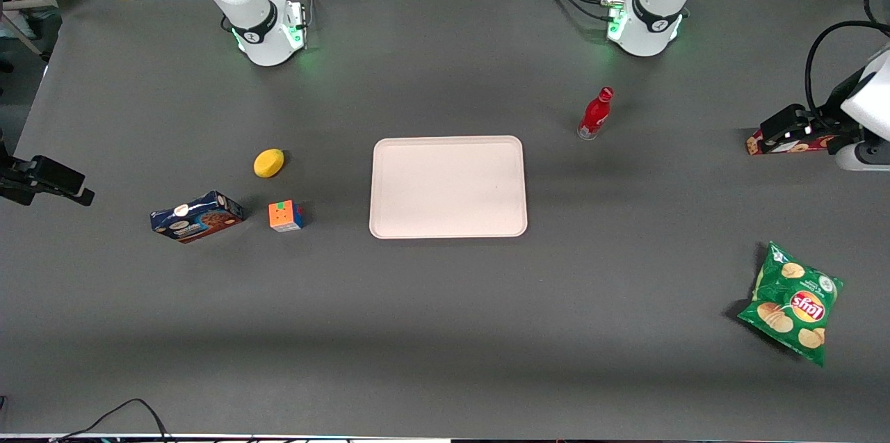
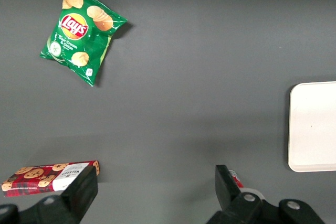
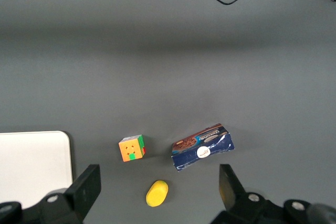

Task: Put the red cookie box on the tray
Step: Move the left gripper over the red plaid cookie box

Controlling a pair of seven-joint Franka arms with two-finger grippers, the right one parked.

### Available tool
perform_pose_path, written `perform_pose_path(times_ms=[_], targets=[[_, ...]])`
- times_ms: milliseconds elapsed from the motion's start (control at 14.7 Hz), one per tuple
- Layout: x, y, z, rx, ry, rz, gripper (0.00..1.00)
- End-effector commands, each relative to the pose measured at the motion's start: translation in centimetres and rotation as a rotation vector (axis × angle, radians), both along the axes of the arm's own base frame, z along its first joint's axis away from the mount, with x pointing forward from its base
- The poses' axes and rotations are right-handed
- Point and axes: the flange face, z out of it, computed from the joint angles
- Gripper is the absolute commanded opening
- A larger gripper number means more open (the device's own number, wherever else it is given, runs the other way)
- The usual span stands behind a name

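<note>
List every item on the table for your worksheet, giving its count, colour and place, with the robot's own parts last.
Tray: one, pale pinkish-cream, mid-table, nothing on it.
Red cookie box: one, dark red, toward the working arm's end of the table, partly under the gripper.
Red bottle: one, upright, between tray and cookie box.
Chip bag: one, green, nearer the front camera than the cookie box.
Blue cookie box: one, dark blue, toward the parked arm's end.
Puzzle cube: one, multicoloured, beside the blue box.
Lemon: one, yellow, farther from the camera than the cube.
Gripper: one, black jaws open, above the red cookie box's end.
</note>
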Motion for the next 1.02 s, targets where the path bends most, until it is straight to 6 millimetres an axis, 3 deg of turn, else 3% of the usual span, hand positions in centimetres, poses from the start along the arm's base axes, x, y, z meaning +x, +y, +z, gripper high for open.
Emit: perform_pose_path(times_ms=[0, 205, 477, 614, 955], targets=[[0.1, 0.0, 0.7, 0.001, 0.003, -0.005, 1.0], [0.1, -0.2, 0.9, 0.001, 0.0, -0.003, 1.0], [-0.5, 0.3, -0.2, 0.056, 0.077, -0.023, 1.0], [-0.9, 1.2, -0.9, 0.08, 0.136, -0.211, 1.0], [-1.1, 8.7, -4.3, 0.075, 0.213, -0.693, 1.0]])
